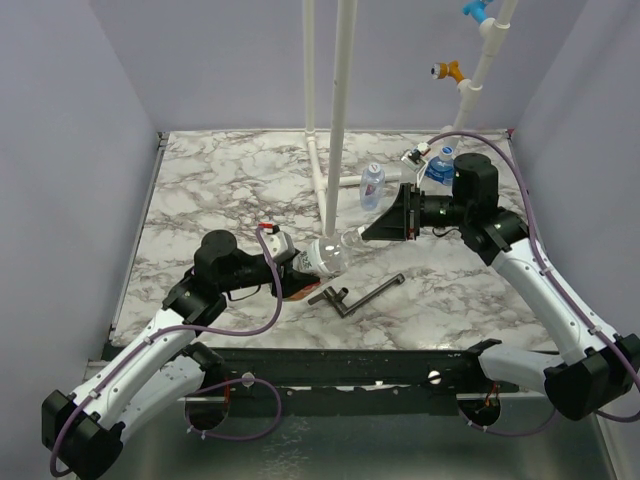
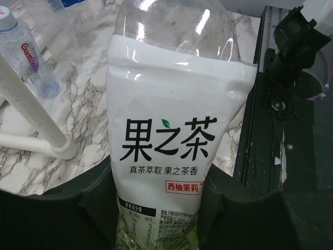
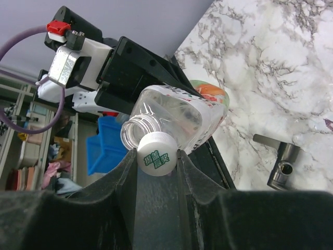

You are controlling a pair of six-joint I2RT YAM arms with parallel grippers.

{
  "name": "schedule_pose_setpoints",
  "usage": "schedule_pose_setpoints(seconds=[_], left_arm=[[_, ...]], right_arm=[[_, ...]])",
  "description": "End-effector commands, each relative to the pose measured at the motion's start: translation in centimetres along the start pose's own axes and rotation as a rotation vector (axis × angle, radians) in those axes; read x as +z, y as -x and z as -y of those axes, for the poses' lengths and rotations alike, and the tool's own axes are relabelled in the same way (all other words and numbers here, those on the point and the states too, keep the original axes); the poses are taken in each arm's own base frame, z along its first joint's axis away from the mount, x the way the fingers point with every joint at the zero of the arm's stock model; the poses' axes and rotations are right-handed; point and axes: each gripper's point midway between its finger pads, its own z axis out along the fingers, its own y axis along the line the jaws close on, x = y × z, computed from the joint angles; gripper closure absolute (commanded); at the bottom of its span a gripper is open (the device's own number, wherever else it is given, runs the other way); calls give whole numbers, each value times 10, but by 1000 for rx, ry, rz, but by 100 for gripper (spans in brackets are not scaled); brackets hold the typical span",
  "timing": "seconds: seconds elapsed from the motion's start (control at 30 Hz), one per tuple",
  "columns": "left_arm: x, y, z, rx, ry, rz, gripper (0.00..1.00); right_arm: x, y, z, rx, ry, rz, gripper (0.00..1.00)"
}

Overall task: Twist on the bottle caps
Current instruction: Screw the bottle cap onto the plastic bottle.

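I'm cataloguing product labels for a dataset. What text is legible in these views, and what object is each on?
"果之茶": big black characters on the large bottle, on its white label.
"真茶萃取 果之茶香": smaller line just beneath.
"西柚茉莉": red box under that.
"GanT": red letters on the small bottle; the rest curves out of view.
Fine print at the label's bottom: too small.
Green characters on the white cap: too blurred.

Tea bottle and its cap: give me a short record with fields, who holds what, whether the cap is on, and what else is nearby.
tea bottle: clear, white label, clamped in the left gripper, neck toward the right arm
cap: white with green print, pinched in the right gripper
neck: open; cap sits off to one side of the mouth, not threaded on
contact of cap and rim: cannot tell
nearby: black T-shaped tool lying on the table; small bottle upright beside the white pipe
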Motion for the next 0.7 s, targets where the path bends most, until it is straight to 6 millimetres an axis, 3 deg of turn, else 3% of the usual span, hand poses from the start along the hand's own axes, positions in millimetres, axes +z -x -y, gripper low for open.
schedule_pose_setpoints(seconds=[0.0,0.67], left_arm=[[1,6,8,15,-46,28,100],[15,-1,7,-6,-80,-6,100]], right_arm=[[-2,4,-15,-20,62,-15,80],[1,0,5,-16,-26,-40,80]])
